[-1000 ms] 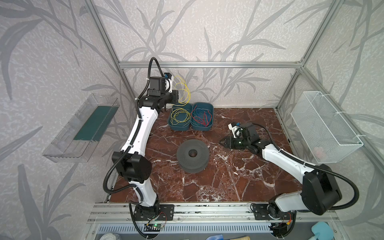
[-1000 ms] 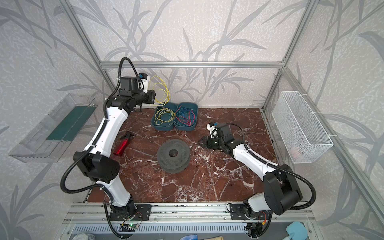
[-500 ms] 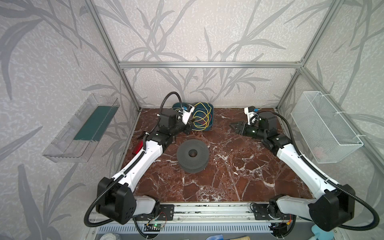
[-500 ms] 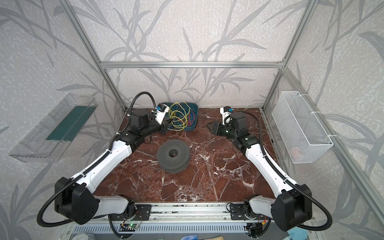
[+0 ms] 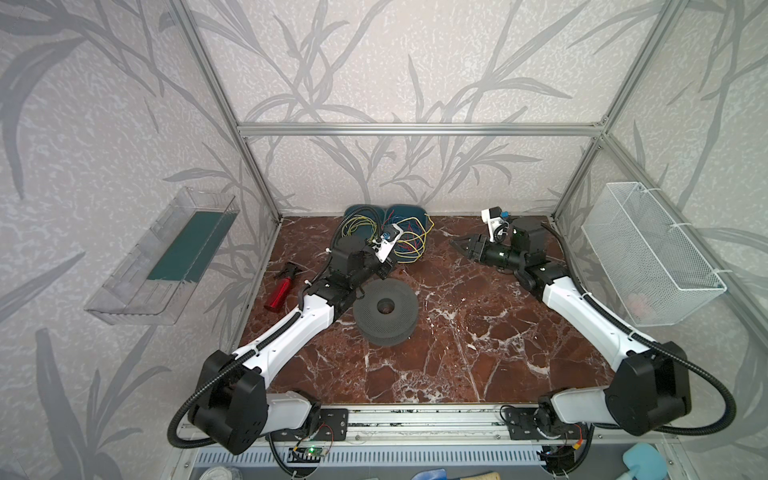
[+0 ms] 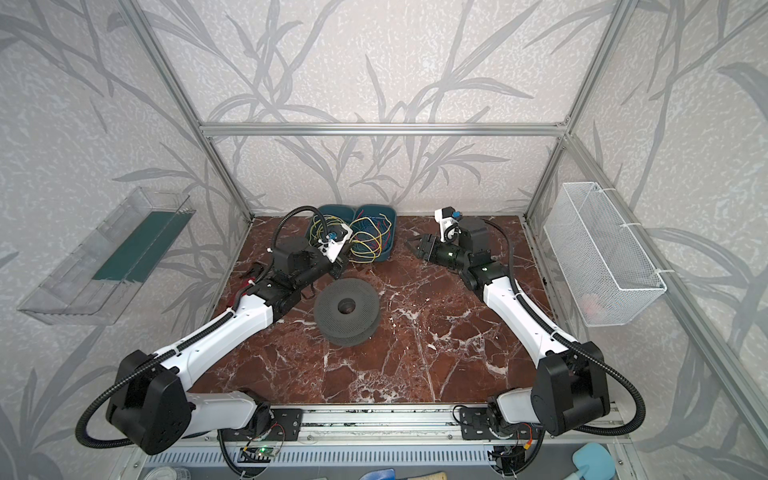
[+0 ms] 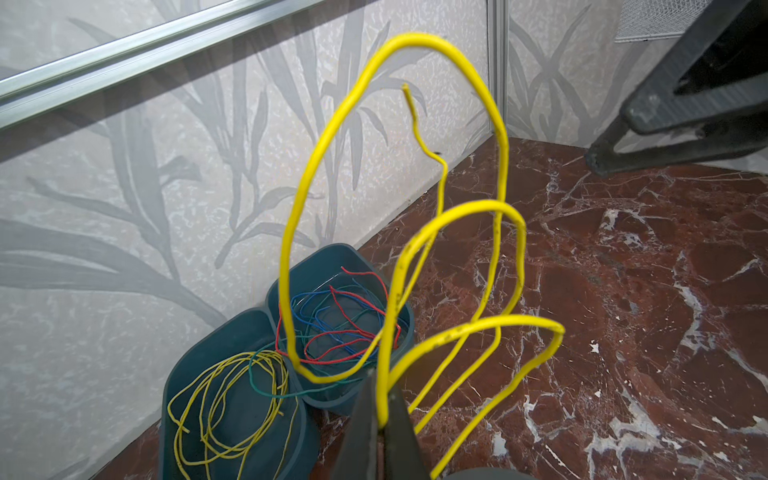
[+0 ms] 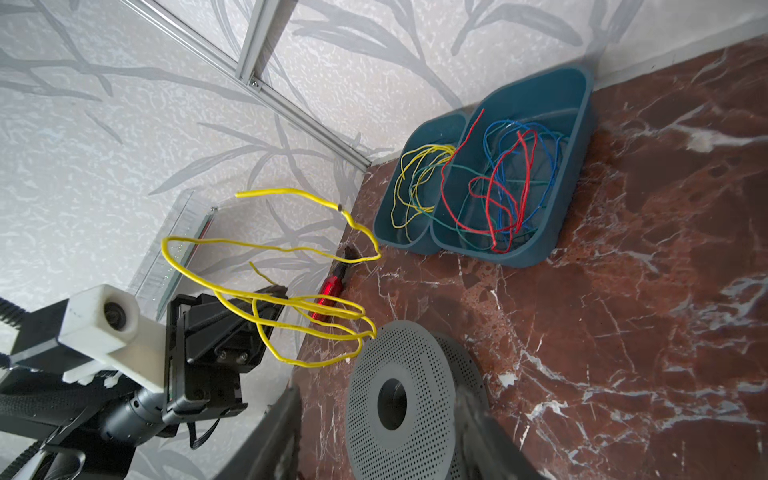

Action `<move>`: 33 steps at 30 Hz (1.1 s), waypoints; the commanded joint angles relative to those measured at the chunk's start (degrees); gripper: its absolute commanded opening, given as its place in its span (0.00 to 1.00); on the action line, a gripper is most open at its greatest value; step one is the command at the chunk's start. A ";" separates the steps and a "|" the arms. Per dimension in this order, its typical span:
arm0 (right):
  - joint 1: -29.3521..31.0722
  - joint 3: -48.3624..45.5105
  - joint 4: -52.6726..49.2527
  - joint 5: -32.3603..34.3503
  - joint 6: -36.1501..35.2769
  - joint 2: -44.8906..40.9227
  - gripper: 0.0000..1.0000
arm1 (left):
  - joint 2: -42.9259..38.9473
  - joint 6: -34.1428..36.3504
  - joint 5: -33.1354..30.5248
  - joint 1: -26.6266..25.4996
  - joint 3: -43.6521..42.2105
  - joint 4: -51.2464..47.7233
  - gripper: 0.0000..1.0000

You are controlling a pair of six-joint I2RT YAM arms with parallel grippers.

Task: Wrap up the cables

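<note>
Now the left end effector [image 7: 380, 401] is pinching a yellow cable [image 7: 415, 39]. Its loose loops stand in the air, mid-frame in the left wrist view. They may slip out or snag on the bins [image 8: 579, 158] close behind. The right end effector [image 5: 457, 243] is spread and empty, upper right in a top view. The gray spool [image 5: 385, 307] sits mid-frame, with nothing blocking it.

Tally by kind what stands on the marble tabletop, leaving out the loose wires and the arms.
Teal bins: 2
Grey perforated spool: 1
Red spray bottle: 1
Total: 4
</note>
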 commanded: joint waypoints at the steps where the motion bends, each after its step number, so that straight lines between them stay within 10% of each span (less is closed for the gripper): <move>1: 0.91 -2.65 6.04 -2.79 2.67 -0.47 0.59 | -0.25 -4.55 4.83 -0.17 2.42 0.76 0.00; 33: 2.61 12.21 15.10 -3.48 8.73 18.07 0.51 | 0.65 -21.07 14.02 -0.23 0.10 9.02 0.00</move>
